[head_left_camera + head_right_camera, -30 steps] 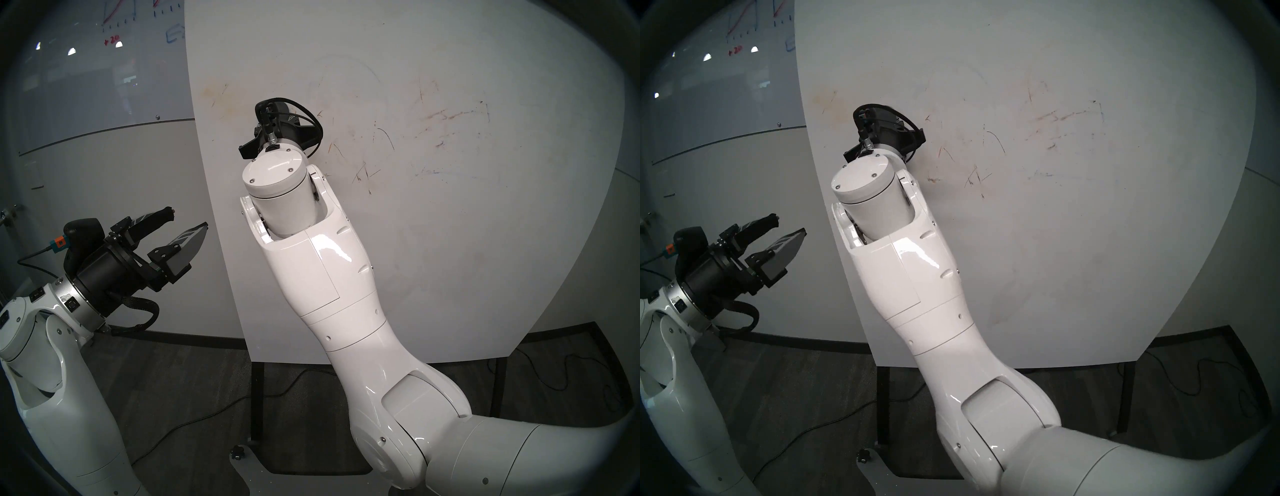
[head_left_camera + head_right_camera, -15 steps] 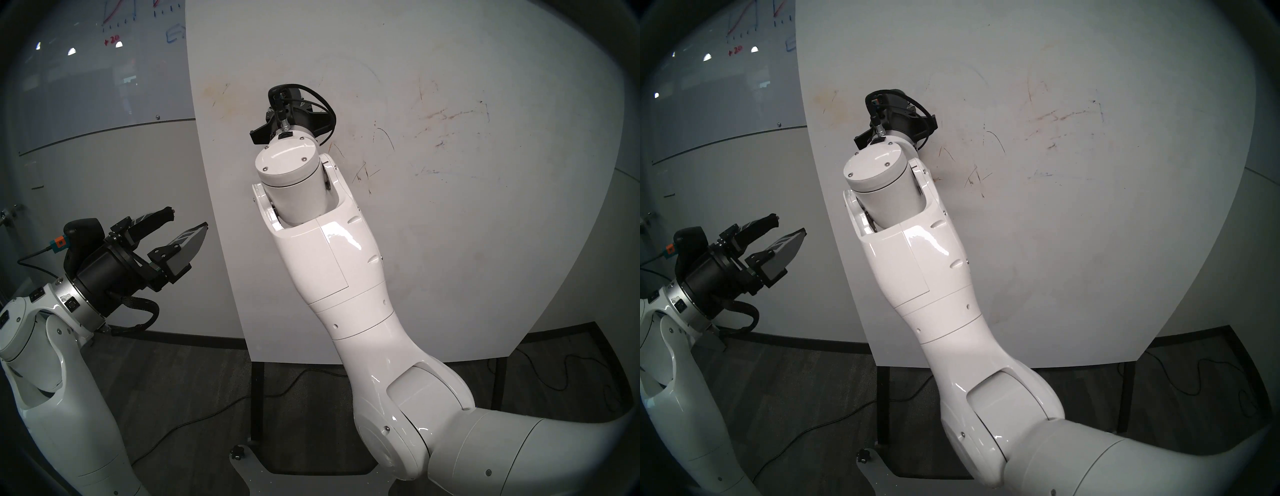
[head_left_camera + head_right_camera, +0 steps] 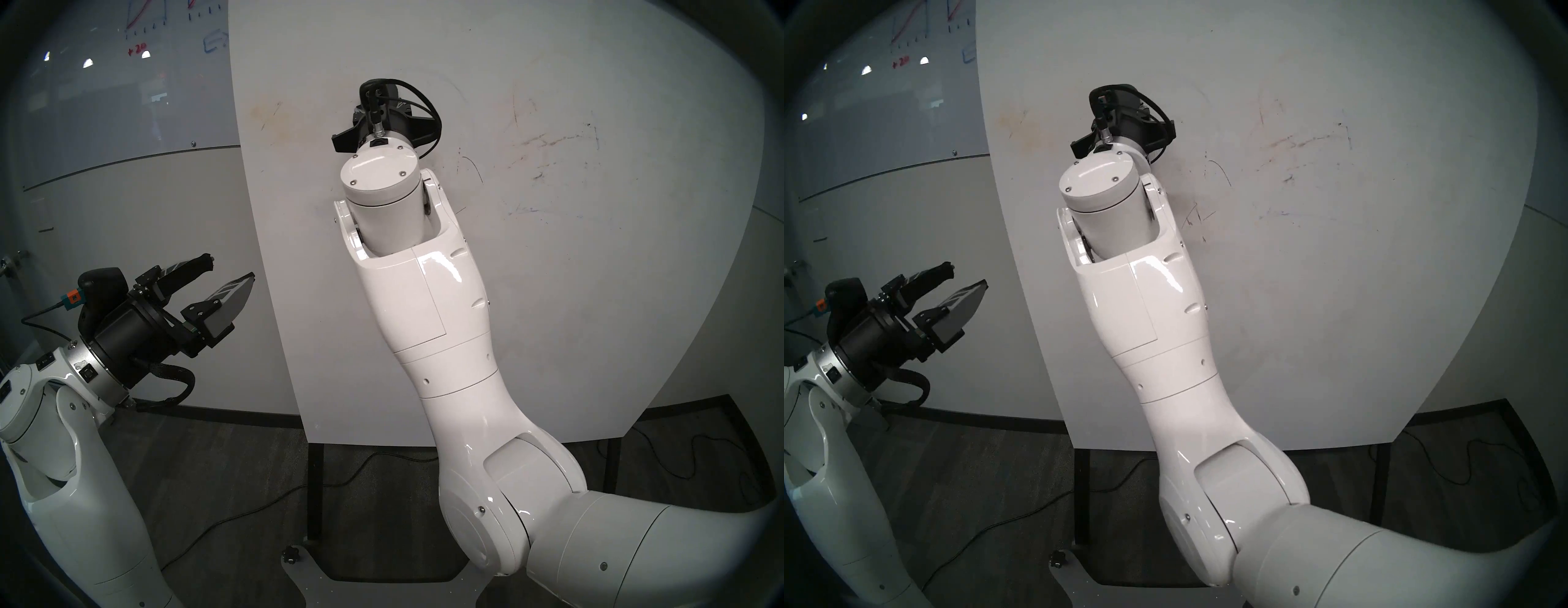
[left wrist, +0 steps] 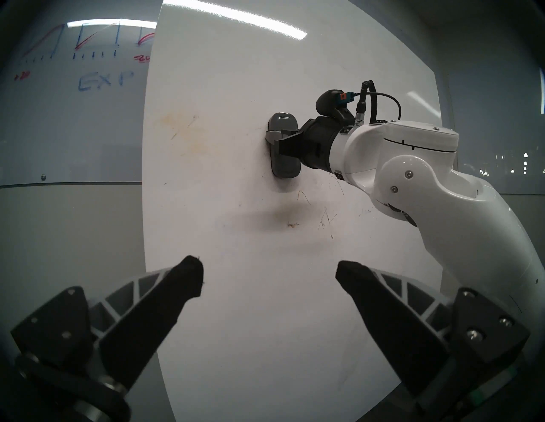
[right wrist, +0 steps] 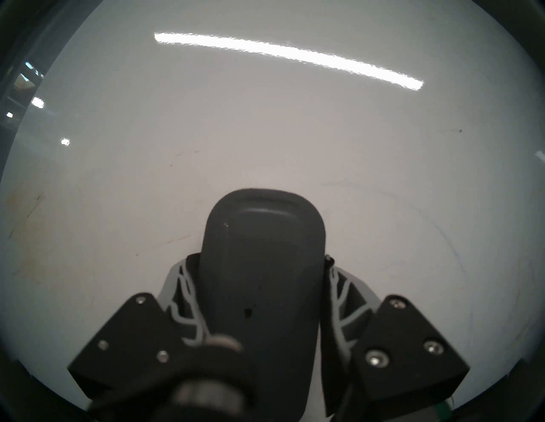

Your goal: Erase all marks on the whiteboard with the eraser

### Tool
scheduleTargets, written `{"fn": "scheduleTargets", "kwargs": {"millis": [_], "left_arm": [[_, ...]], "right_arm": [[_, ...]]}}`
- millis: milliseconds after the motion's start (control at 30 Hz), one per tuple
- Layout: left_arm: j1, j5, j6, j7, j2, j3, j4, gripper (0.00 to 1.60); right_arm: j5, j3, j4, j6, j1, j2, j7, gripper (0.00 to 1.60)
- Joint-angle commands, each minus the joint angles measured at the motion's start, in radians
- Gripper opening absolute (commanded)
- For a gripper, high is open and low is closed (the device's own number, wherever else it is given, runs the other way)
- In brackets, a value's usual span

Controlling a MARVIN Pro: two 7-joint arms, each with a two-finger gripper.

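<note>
I was mid-wipe, right gripper (image 4: 275,144) clamped on the eraser (image 4: 283,148) against the whiteboard (image 4: 236,88); next, sweep right over remaining scratches (image 3: 551,144). Left gripper (image 4: 269,272) gaped empty.

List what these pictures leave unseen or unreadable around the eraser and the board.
- Eraser wiping face: pressed against the whiteboard in the left wrist view, so hidden; the right wrist view shows only its back.
- Right pincer fingertips: covered by the wrist in both head views.
- Board surface behind the right arm: blocked in the head views.
- Faint strokes at the board's right: too thin and smeared to read.
- Whiteboard's top edge: cut off by the frame in the head views.
</note>
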Motion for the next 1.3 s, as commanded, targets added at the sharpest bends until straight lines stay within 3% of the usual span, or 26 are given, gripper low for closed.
{"fn": "scheduleTargets", "kwargs": {"millis": [0, 500, 767, 1267], "left_arm": [[-0.003, -0.003, 0.000, 0.000, 0.002, 0.002, -0.016, 1.60], [-0.002, -0.003, 0.000, 0.000, 0.002, 0.002, -0.016, 1.60], [-0.003, -0.003, 0.000, 0.000, 0.002, 0.002, -0.016, 1.60], [-0.002, -0.004, 0.000, 0.001, 0.002, 0.002, -0.016, 1.60]], "right_arm": [[-0.012, 0.116, 0.003, 0.023, 0.019, 0.068, -0.038, 0.00], [-0.003, 0.161, -0.060, 0.053, -0.059, 0.079, -0.013, 0.00], [0.053, 0.182, -0.144, 0.093, -0.128, 0.057, 0.048, 0.00], [0.107, 0.193, -0.236, 0.179, -0.193, 0.078, 0.175, 0.00]]}}
